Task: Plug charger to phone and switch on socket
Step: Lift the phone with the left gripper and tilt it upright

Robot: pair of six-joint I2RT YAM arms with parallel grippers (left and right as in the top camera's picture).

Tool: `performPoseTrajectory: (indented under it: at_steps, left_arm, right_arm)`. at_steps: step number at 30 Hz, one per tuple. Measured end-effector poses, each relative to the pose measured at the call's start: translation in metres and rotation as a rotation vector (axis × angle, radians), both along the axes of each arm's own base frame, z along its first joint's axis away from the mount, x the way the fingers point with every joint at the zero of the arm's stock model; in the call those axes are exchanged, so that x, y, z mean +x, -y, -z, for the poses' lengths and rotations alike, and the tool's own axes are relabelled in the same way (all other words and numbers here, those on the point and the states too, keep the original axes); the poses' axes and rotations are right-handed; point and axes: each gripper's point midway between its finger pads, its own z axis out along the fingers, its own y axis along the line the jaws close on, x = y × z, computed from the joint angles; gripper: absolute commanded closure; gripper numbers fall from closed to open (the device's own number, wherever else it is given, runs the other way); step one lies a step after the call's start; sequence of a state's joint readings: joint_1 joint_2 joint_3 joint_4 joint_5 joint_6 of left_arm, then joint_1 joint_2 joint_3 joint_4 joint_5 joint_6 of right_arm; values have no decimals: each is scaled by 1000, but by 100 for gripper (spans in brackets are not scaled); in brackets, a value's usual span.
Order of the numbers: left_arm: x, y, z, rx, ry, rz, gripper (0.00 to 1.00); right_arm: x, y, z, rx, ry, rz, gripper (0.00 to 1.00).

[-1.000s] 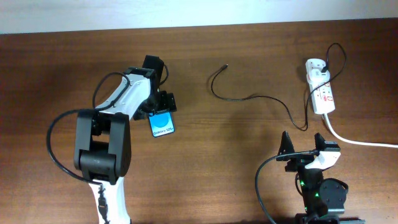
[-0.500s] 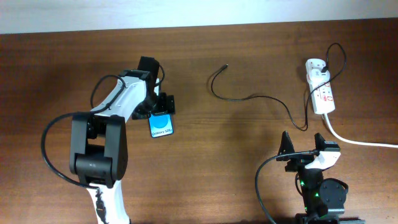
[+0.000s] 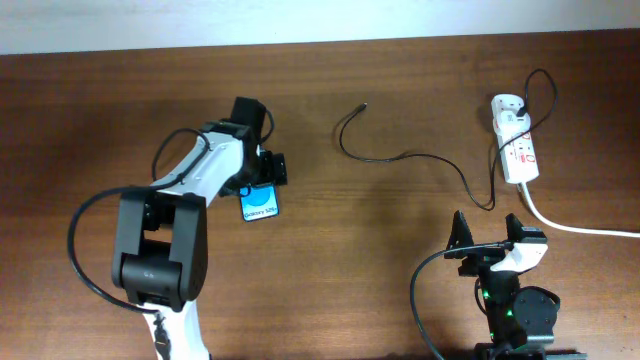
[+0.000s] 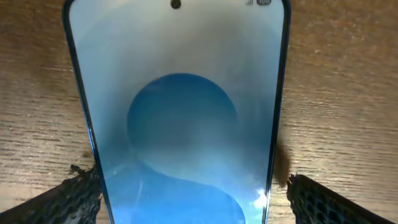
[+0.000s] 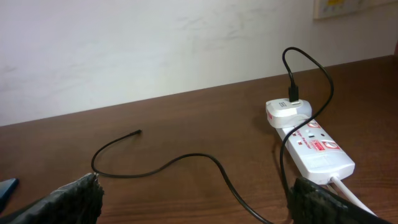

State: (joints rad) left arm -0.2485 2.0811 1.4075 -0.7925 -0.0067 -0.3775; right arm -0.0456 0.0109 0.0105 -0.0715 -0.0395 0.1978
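The phone [image 3: 260, 203] lies flat on the table, blue screen up, and fills the left wrist view [image 4: 180, 112]. My left gripper [image 3: 260, 182] is open and straddles the phone's middle. The left finger is beside the phone's edge, and a strip of table shows before the right finger. The charger's black cable [image 3: 400, 157] runs from its free tip [image 3: 363, 104] to a white plug [image 3: 508, 104] in the socket [image 3: 520, 150]. My right gripper [image 3: 490, 240] is open and empty near the front edge. Its wrist view [image 5: 199, 205] shows the cable [image 5: 186, 158], the tip [image 5: 138, 132] and the socket [image 5: 317, 152].
A thicker white cable [image 3: 580, 228] leaves the socket toward the right edge. The black cable loops near the socket [image 3: 545, 90]. A white wall [image 5: 155, 50] stands behind the table's far edge.
My left arm has shifted slightly and turned its wrist over the phone. The phone has barely moved. The right arm has not moved.
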Motion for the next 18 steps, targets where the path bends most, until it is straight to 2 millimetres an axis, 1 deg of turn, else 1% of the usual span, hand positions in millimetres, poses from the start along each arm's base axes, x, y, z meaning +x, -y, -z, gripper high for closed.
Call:
performPoseTrajectory:
  at_steps: [4, 8, 9, 10, 12, 14, 15, 18]
  left_arm:
    - [-6, 1, 1, 38, -9, 3, 1]
    - [-13, 0, 2, 36, -39, -54, 1]
    - [-13, 0, 2, 36, -39, -58, 3]
    - [-13, 0, 2, 36, -40, -61, 10]
    - [-14, 0, 2, 34, -45, -69, 13]
    - [-16, 0, 2, 34, -51, -72, 21]
    - [-16, 0, 3, 34, -52, -73, 22]
    - [-16, 0, 3, 34, -52, -75, 22]
  right_arm:
    - [0, 0, 0, 0, 0, 0, 2]
    - [0, 0, 0, 0, 0, 0, 2]
    - [0, 0, 0, 0, 0, 0, 2]
    - [0, 0, 0, 0, 0, 0, 1]
    - [0, 0, 0, 0, 0, 0, 2]
    - [0, 0, 0, 0, 0, 0, 2]
    - [0, 0, 0, -1, 0, 0, 2]
    - [0, 0, 0, 0, 0, 0, 2]
